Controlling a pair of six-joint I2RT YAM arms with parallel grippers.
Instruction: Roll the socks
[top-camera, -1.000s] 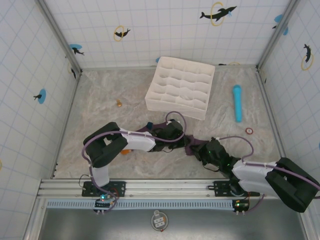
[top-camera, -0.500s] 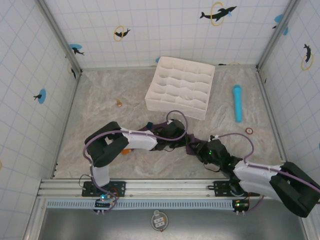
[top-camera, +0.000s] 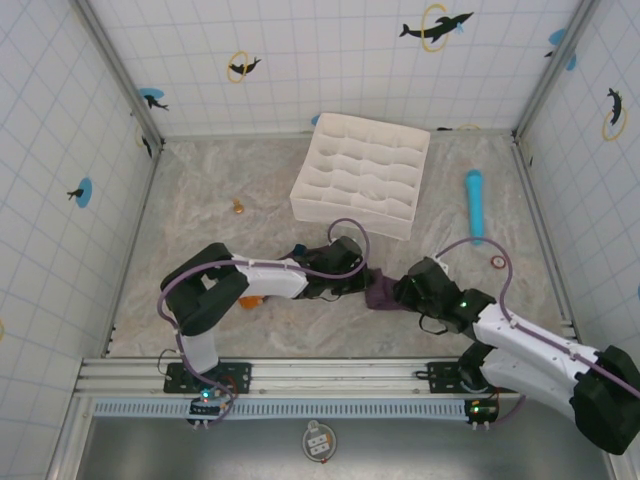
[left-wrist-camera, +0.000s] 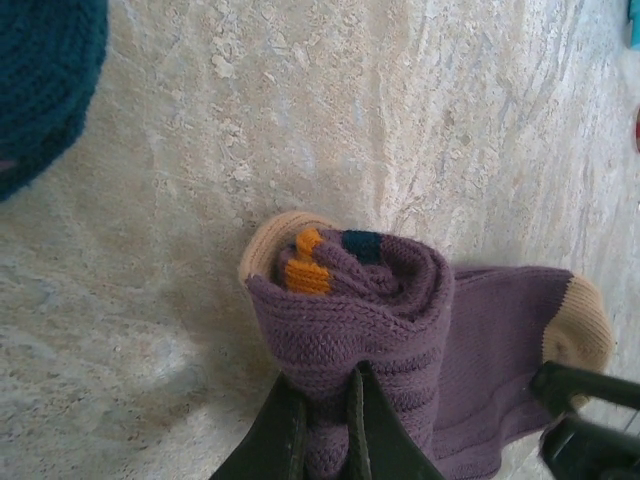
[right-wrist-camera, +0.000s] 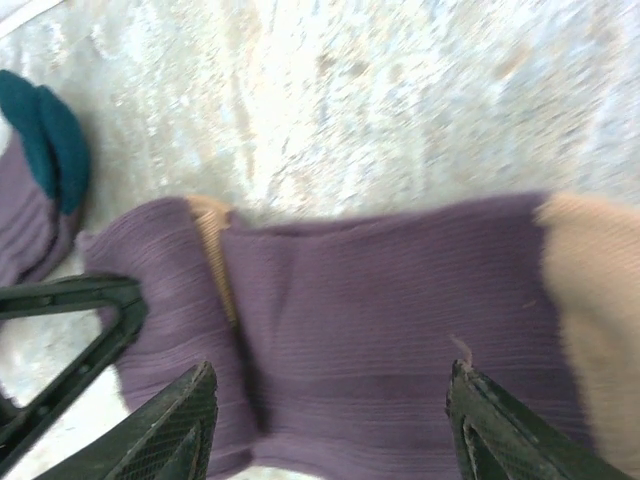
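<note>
1. The left gripper (left-wrist-camera: 322, 428) was pinched shut on the near edge of the rolled part of the socks (left-wrist-camera: 350, 290), with purple rib pressed between its fingers.
2. The right gripper (right-wrist-camera: 333, 415) stood with its jaws apart, straddling the flat purple length without closing on it.
3. You found the socks mid-table (top-camera: 220, 180), at 6 o'clock from the white divided tray (top-camera: 362, 175) and between the two grippers. In the left wrist view, the loose tail ran toward 3 o'clock from the roll and ended in a tan patch (left-wrist-camera: 580, 325).
4. Handling, as judged: the knit looked light, soft and limp. It would likely sag, stretch and spring open if released. The ribbing should have given fair friction.
5. Your best hold was probably across the roll's full thickness. On the tail, it was near the free end, with both layers together.
6. You could read no brand, label or writing on the socks.
</note>
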